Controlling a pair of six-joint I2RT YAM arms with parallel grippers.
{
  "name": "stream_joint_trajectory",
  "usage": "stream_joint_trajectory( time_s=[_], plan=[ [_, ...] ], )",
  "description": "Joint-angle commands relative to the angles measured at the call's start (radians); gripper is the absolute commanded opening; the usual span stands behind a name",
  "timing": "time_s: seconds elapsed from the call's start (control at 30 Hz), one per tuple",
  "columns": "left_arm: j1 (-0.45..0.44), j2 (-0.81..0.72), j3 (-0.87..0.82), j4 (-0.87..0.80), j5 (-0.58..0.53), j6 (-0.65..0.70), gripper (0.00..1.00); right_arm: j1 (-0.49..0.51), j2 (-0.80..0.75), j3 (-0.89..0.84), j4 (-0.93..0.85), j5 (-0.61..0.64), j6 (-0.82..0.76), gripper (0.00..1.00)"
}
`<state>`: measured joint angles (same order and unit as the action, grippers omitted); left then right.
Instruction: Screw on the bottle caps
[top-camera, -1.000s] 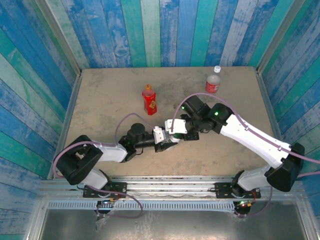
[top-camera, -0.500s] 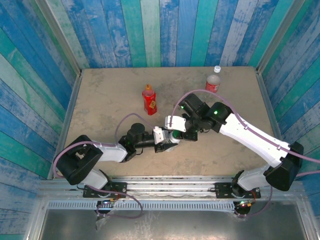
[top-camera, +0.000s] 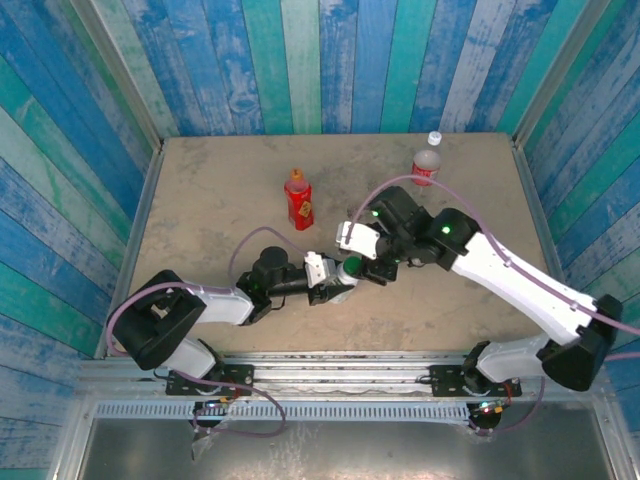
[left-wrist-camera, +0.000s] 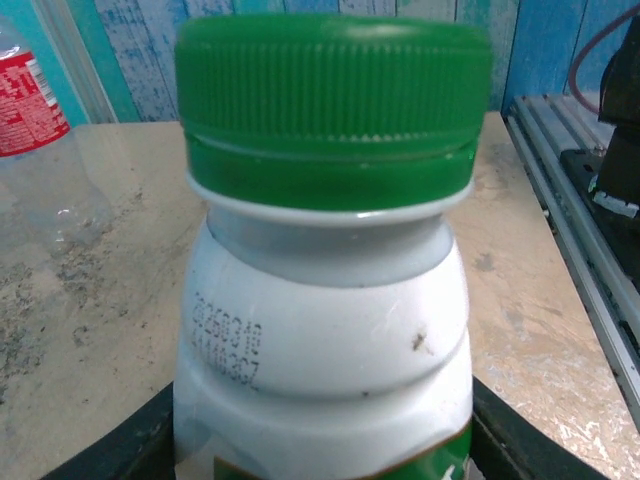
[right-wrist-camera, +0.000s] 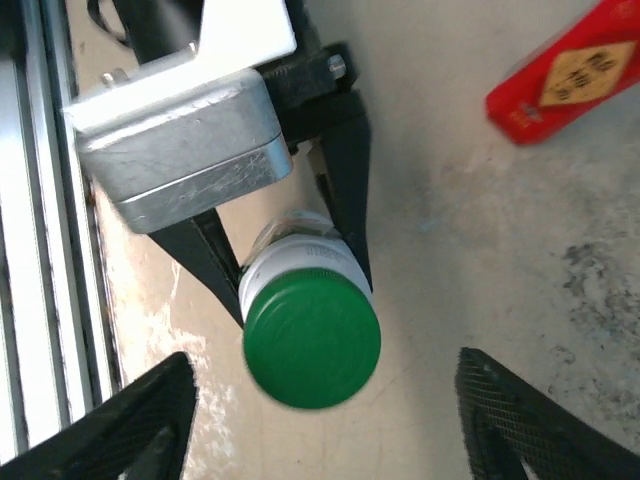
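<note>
White bottle, base cut off at frame bottom, stands upright, green cap upward, centre of the top view, clamped in left gripper; right gripper gapes wide, touching nothing

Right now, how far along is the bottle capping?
Still under way: the white bottle has its cap on. In hand: the left gripper clamps the white bottle, green cap on; the right gripper stands open, clear of it. Left: perhaps more tightening, which I cannot judge.
</note>
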<state>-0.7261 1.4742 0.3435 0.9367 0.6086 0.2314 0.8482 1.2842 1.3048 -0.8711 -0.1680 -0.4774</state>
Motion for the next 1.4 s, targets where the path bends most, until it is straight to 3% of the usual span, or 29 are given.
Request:
stream_joint_trajectory(
  time_s=[0.0, 0.17, 0.27, 0.57, 1.03, 1.17, 1.3, 1.37],
  plan=[
    [0.022, 0.016, -0.032, 0.139, 0.017, -0.104, 0.53, -0.001, -0.136, -0.091, 0.155, 0.016, 0.102, 0.78],
    [0.022, 0.096, -0.029, 0.287, 0.02, -0.199, 0.54, -0.006, -0.301, -0.331, 0.542, 0.049, 0.32, 0.83],
    [0.022, 0.122, -0.024, 0.323, 0.028, -0.215, 0.54, -0.006, -0.335, -0.439, 0.688, 0.073, 0.423, 0.83],
    [0.022, 0.116, -0.009, 0.25, 0.024, -0.178, 0.54, -0.006, -0.267, -0.519, 0.767, 0.024, 0.477, 0.78],
    [0.023, 0.113, -0.008, 0.227, 0.026, -0.164, 0.54, -0.006, -0.177, -0.546, 0.824, -0.056, 0.5, 0.41],
    [0.022, 0.108, -0.013, 0.231, 0.023, -0.164, 0.56, -0.006, -0.183, -0.544, 0.819, -0.054, 0.501, 0.38],
    [0.022, 0.095, -0.027, 0.259, 0.009, -0.182, 0.7, -0.006, -0.198, -0.541, 0.819, -0.014, 0.5, 0.39],
    [0.022, 0.076, -0.047, 0.287, -0.011, -0.195, 0.91, -0.007, -0.203, -0.536, 0.816, 0.028, 0.502, 0.39]
  ],
)
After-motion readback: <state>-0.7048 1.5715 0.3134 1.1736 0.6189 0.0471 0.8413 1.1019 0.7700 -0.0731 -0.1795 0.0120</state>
